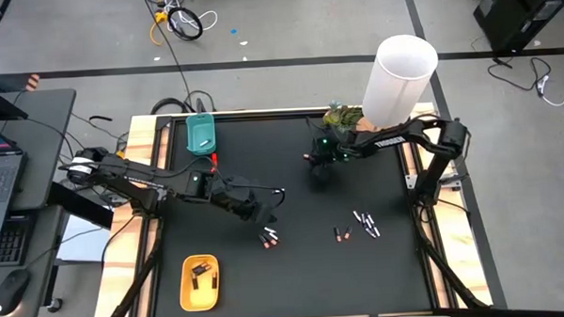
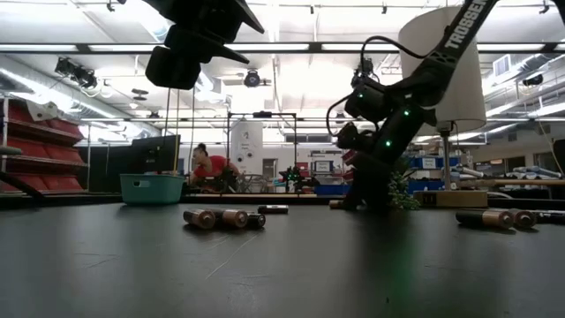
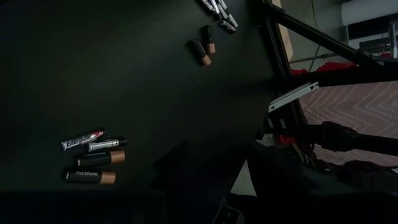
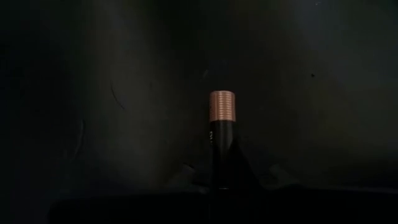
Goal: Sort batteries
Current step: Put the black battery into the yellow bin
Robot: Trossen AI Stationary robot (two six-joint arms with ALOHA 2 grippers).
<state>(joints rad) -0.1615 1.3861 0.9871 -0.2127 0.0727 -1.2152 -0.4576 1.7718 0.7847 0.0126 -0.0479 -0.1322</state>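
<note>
A single dark battery [image 4: 222, 140] with a copper-coloured end is seen against the black table [image 4: 93, 93]. Its lower part is clamped between the right gripper [image 4: 222, 180] fingers.

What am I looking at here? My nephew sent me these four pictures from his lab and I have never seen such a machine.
It is a robot with two dark arms at a black table, sorting small batteries. One picture looks down from above, one looks level across the tabletop, and two come from cameras on the arms' wrists. The right gripper is down at the table's far side, closed around a dark battery with a copper end. The left gripper hangs above the middle, holding nothing that I can see. Loose batteries lie near it, and more farther right. A teal tray sits at the far edge, and a yellow tray, with batteries in it, at the near edge.
</note>
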